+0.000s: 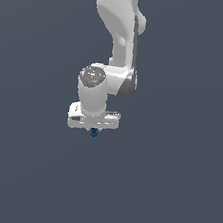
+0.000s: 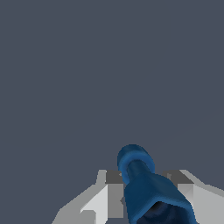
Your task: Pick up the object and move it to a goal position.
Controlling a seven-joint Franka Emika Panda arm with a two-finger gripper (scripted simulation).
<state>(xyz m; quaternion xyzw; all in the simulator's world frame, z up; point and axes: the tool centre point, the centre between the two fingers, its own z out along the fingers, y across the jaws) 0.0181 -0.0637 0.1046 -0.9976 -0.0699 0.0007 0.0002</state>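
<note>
The object is a small dark-blue piece. In the exterior view only its tip shows, poking out under the white hand of my arm. In the wrist view the object fills the space between my two grey-and-white fingers, with a rounded end pointing away and a wider, darker end near the camera. My gripper is shut on the object, one finger on each side, also seen in the wrist view.
The arm's white links rise above the hand. Everything around is a flat dark grey-blue background with no other objects in sight.
</note>
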